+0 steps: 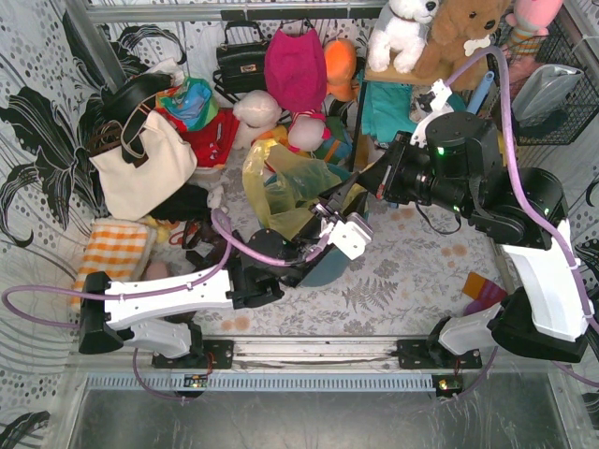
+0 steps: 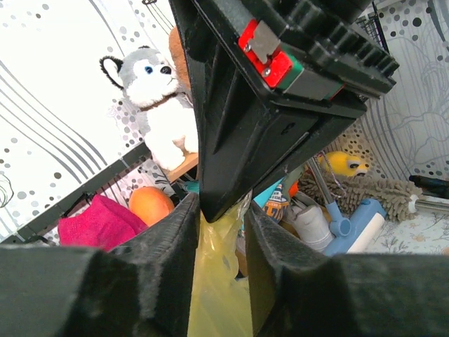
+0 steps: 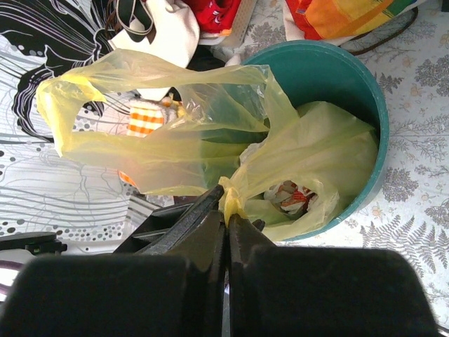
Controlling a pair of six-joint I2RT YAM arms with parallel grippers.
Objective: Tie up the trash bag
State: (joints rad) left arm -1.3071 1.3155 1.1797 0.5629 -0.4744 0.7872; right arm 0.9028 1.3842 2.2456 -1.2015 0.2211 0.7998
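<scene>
The yellow-green trash bag [image 1: 281, 182] stands in the teal bin [image 1: 328, 267] at the table's middle, its loose top pulled up and to the left. Crumpled paper [image 3: 287, 196] shows through its mouth in the right wrist view. My right gripper [image 3: 227, 214] is shut on a twisted strand of the trash bag [image 3: 316, 154] above the bin [image 3: 330, 67]. My left gripper [image 2: 222, 207] reaches up from below, jaws apart, with a strip of the bag [image 2: 214, 281] hanging between them. The two grippers nearly touch, the right gripper [image 1: 360, 180] just above the left gripper [image 1: 318, 224].
A cream tote [image 1: 145, 168] with dark straps leans at the left, an orange checked cloth [image 1: 112, 248] before it. A black handbag [image 1: 243, 61], pink cap [image 1: 295, 65] and plush toys [image 1: 449, 37] crowd the back. A wire basket [image 1: 562, 84] stands far right.
</scene>
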